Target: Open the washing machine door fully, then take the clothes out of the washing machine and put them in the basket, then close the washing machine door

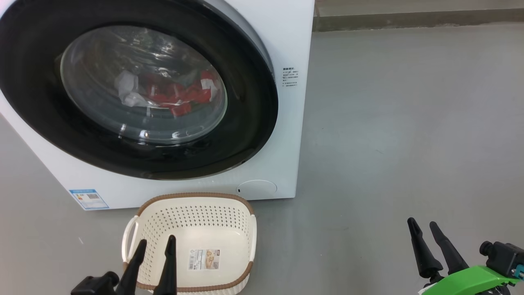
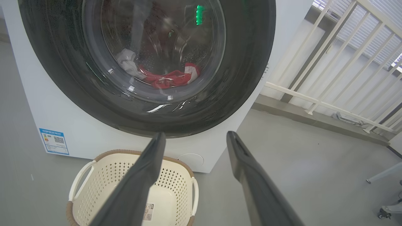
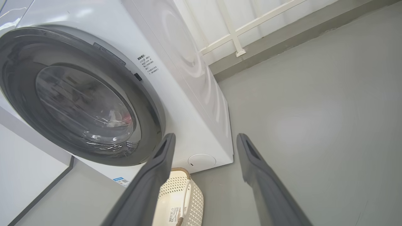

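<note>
- You are at the very start. The washing machine door (image 1: 251,119) sits slightly ajar, just off the front of the washing machine (image 1: 297,135), ahead of and above both end effectors.
- Your left end effector (image 1: 157,241) hangs with its two dark fingers spread wide and nothing between them. As far as the head view shows, it touches neither the door nor the basket.
- Your right end effector (image 1: 421,223) is likewise spread wide and empty. It is poised over bare floor (image 1: 389,143), with the machine's front corner well off to its left.
- The clothes (image 1: 180,96), red with white patches, lie heaped at the bottom of the drum behind the glass window, straight ahead of the left end effector and higher.
- The basket (image 1: 204,217) stands empty on the floor beneath and just ahead of the left end effector. It is close to the machine's base, under the door's lower edge.
- Nothing of the task appears to be done: the door is only ajar, no garment is out, and the basket holds only its paper label.
- Everything is left for you: swing the door fully open, lift the clothes out, drop them into the basket, then shut the door.
- By the layout, the left end effector is the nearer to both the door and the basket. Where the door's handle lies is not plain from these views.
</note>
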